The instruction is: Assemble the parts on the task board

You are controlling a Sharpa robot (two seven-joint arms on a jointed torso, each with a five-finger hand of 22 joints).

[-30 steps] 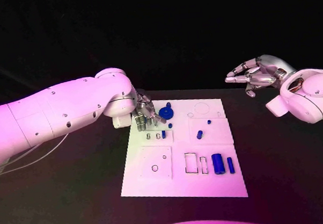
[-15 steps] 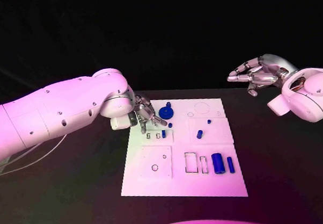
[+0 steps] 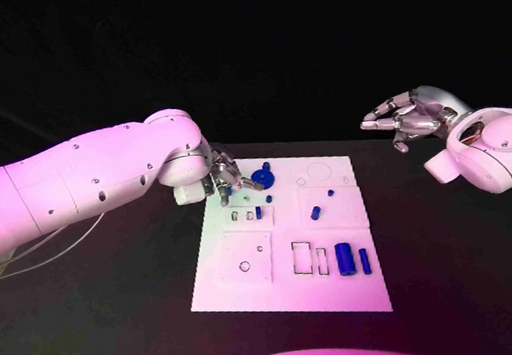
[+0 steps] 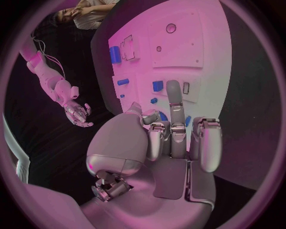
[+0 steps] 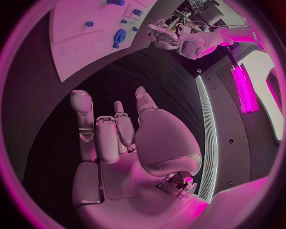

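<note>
Since a second ago the left hand (image 3: 234, 181) has closed while barely moving, and its fingers (image 4: 173, 98) still hang above the task board's far left corner, near the two small slots there. From its wrist view, most of its fingers are curled in toward the palm and one is stretched straight out over the board, with nothing between them. The right hand (image 3: 406, 121) has barely moved; it hovers well off the board's far right corner, above the black table (image 3: 111, 321), fingers loosely bent and apart, holding nothing.

On the board, a round blue part (image 3: 264, 178) with a small tab sits near the far edge, just beside the left hand's fingertips. A tiny blue part (image 3: 269, 199) lies just nearer than it, and a small blue peg (image 3: 259, 213) stands in the slots toward the board's left side. Toward the board's right side lie a small blue dot (image 3: 330, 193) and a short blue piece (image 3: 315, 213). Near the board's near right corner stand a larger blue cylinder (image 3: 345, 259) and a slimmer blue bar (image 3: 365, 260), side by side, next to two empty rectangular outlines
</note>
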